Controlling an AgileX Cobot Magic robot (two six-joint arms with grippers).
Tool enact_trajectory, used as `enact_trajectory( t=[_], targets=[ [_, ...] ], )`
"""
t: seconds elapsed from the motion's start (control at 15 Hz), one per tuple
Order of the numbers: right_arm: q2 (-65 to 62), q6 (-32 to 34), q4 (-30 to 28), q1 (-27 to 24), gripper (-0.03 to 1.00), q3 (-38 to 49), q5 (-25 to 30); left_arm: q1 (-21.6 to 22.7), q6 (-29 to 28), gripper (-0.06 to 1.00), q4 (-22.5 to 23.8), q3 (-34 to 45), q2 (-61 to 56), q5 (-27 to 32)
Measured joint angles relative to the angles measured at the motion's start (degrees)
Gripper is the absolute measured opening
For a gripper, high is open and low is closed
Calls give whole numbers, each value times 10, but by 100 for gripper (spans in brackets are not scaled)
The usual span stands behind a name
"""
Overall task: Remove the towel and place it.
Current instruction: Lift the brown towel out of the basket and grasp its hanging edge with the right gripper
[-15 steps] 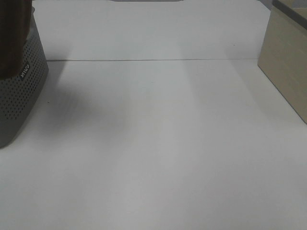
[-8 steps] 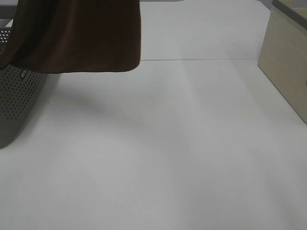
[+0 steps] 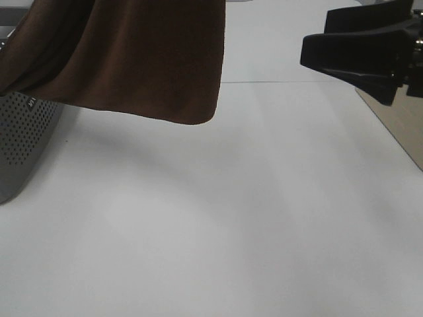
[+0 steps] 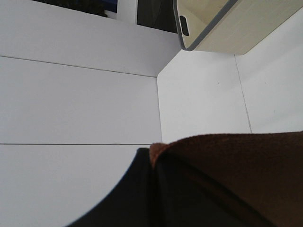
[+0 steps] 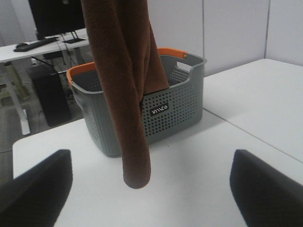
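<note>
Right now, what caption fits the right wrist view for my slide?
Brown towel hangs in front of the grey basket; open right tool faces it.

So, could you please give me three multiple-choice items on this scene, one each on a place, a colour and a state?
1. Where is the towel?
A. hanging in the air by the basket
B. spread flat on the table
C. inside the wooden box

2. What colour is the basket's rim?
A. blue
B. orange
C. white

3. How is the right gripper?
A. shut on the towel
B. shut on the basket
C. open, holding nothing

Answers:
1 A, its lower end dangles free.
2 B, an orange band tops the grey walls.
3 C, its fingers stand wide apart with nothing gripped.
</note>
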Motion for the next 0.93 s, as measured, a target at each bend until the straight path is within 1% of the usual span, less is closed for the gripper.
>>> enact_trajectory(
  t=[0.13, 0.2, 0.27, 0.33, 0.4, 0.47, 0.6, 0.73, 0.87, 0.93],
  targets=[
    [86, -17, 4, 0, 90, -49, 62, -6, 1, 0, -2, 0, 0, -1],
    [120, -17, 4, 6, 91, -70, 83, -7, 1, 0, -2, 0, 0, -2],
    [171, -21, 4, 53, 91, -109, 88, -7, 0, 0, -3, 0, 0, -15],
    [196, -23, 3, 92, 91, -128, 87, -7, -4, 0, -5, 0, 0, -17],
    [217, -26, 2, 125, 91, -149, 68, -7, -9, 0, -9, 0, 0, -18],
    [233, -25, 1, 144, 91, -167, 49, -7, -13, 0, -11, 0, 0, -18],
    [251, -19, -1, 163, 91, -183, 36, -7, -14, 0, -11, 0, 0, -25],
    [262, -19, -10, 199, 91, -186, 22, -7, -17, 0, -11, 0, 0, -32],
    [268, -12, -32, 226, 91, -186, -10, -7, -38, 0, 5, 0, 0, -42],
    [268, -2, -41, 226, 91, -186, -19, -7, -52, 0, 20, 0, 0, -42]
  ],
)
